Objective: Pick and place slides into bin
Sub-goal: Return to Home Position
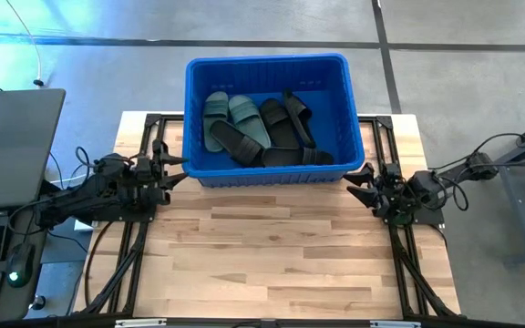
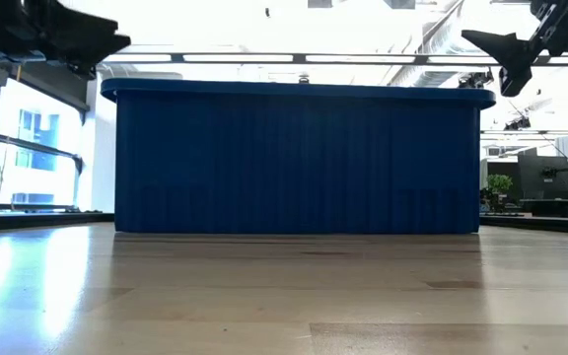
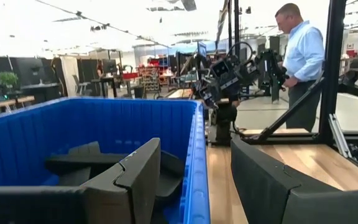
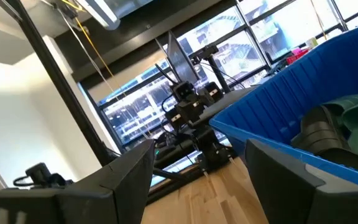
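Note:
The blue bin (image 1: 267, 173) stands at the table's far middle, its base on the wood. Inside it lie two sage green slides (image 1: 231, 118) and several black slides (image 1: 281, 137), heaped on the bin's floor. My left gripper (image 1: 173, 169) is open and empty just off the bin's near left corner. My right gripper (image 1: 360, 182) is open and empty just off the bin's near right corner. In the left wrist view my fingers stand on either side of the bin's rim (image 3: 199, 155) without touching it. The black slides show there (image 3: 86, 165) too.
The bare wooden tabletop (image 1: 272, 255) stretches from the bin to the near edge. Black frame rails (image 1: 126, 264) run along both sides of the table. A laptop (image 1: 7, 146) sits off the table's left. A person (image 3: 303, 56) stands in the room beyond.

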